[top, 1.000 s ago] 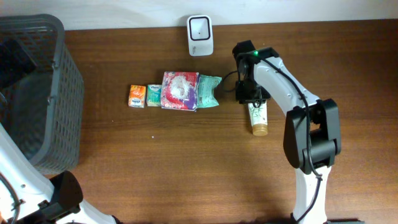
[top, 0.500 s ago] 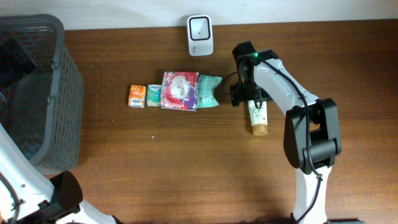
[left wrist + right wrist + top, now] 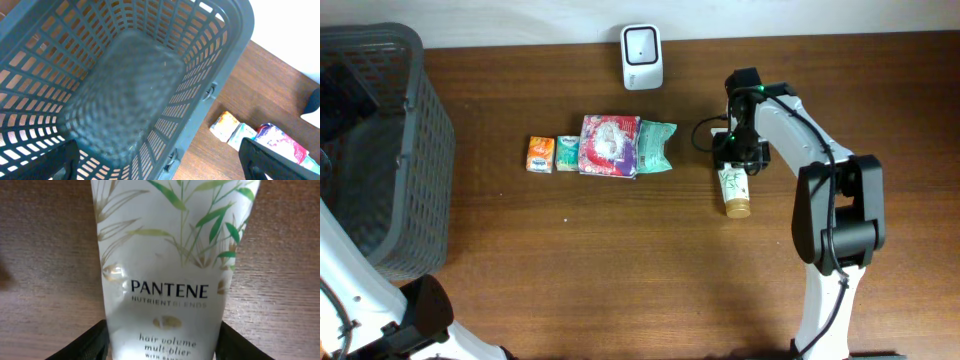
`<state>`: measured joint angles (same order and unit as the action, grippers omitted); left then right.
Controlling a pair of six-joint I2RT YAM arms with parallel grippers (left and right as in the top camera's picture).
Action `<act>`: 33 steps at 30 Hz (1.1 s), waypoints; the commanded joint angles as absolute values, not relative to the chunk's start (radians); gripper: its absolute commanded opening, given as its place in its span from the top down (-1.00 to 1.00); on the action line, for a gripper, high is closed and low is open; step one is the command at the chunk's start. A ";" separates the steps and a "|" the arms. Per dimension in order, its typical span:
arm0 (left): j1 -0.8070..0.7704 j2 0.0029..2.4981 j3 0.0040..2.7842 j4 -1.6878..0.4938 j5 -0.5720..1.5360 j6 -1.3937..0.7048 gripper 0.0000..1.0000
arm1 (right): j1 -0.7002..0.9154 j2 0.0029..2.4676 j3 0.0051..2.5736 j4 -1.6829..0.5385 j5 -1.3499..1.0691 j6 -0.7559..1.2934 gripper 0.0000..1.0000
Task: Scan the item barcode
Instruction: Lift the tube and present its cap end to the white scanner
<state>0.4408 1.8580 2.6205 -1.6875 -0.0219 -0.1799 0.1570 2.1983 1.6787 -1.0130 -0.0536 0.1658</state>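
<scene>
Two grippers. Left gripper point(image 3: 155, 155): jaws fully wide, nothing held, above grey basket point(image 3: 220, 65) at left edge of table point(image 3: 620, 270). Packet row point(image 3: 600, 148) mid-table; scanner point(image 3: 642, 57) at far edge. Right gripper point(image 3: 163, 347): jaws part-open astride Pantene tube point(image 3: 165, 255) lying flat right of packets, fingers point(image 3: 85, 345) at its sides; gripped or not, cannot tell. Bare wood right of tube.

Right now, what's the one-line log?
right fingers: either side of tube | tube: lying on table | left fingers: open above basket

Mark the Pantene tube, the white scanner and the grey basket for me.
Pantene tube point(image 3: 167, 287): right wrist view, on the printed brand name.
white scanner point(image 3: 642, 43): overhead view, centre of its face.
grey basket point(image 3: 425, 170): overhead view, mesh wall facing the items.
</scene>
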 commanded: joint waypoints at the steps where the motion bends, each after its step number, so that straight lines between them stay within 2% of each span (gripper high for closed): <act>1: 0.445 1.859 2.619 -1.688 -0.018 -0.186 -0.99 | 0.164 2.217 1.625 -0.990 -0.079 0.161 -0.25; 3: 0.445 1.859 2.619 -1.688 -0.018 -0.186 -0.99 | 0.164 2.217 1.626 -0.991 -0.080 0.162 0.00; 5: 0.445 1.859 2.618 -1.688 -0.018 -0.186 -0.99 | 0.164 2.217 1.657 -1.003 -0.111 0.162 0.55; 6: 0.445 1.859 2.619 -1.688 -0.018 -0.186 -0.98 | 0.164 2.217 1.689 -1.016 -0.130 0.162 0.69; 9: 0.445 1.858 2.618 -1.688 -0.018 -0.186 -0.99 | 0.164 2.217 1.846 -1.050 -0.179 0.165 0.80; 13: 0.445 1.858 2.619 -1.688 -0.018 -0.186 -0.98 | 0.165 2.217 2.036 -0.966 -0.295 0.165 0.82; 19: 0.445 1.858 2.619 -1.688 -0.018 -0.186 -0.98 | 0.205 2.217 2.085 -0.536 -0.361 0.165 0.92; 23: 0.445 1.859 2.619 -1.688 -0.018 -0.186 -0.98 | 0.304 2.228 2.085 -0.260 -0.150 0.165 0.92; 27: 0.445 1.859 2.619 -1.688 -0.018 -0.186 -0.99 | 0.366 2.291 2.085 -0.070 -0.039 0.165 0.92; 29: 0.445 1.858 2.618 -1.688 -0.018 -0.186 -0.99 | 0.380 2.350 2.085 -0.005 -0.020 0.176 0.92; 33: 0.445 1.859 2.618 -1.688 -0.018 -0.186 -0.98 | 0.375 2.400 2.085 0.008 0.060 0.358 0.92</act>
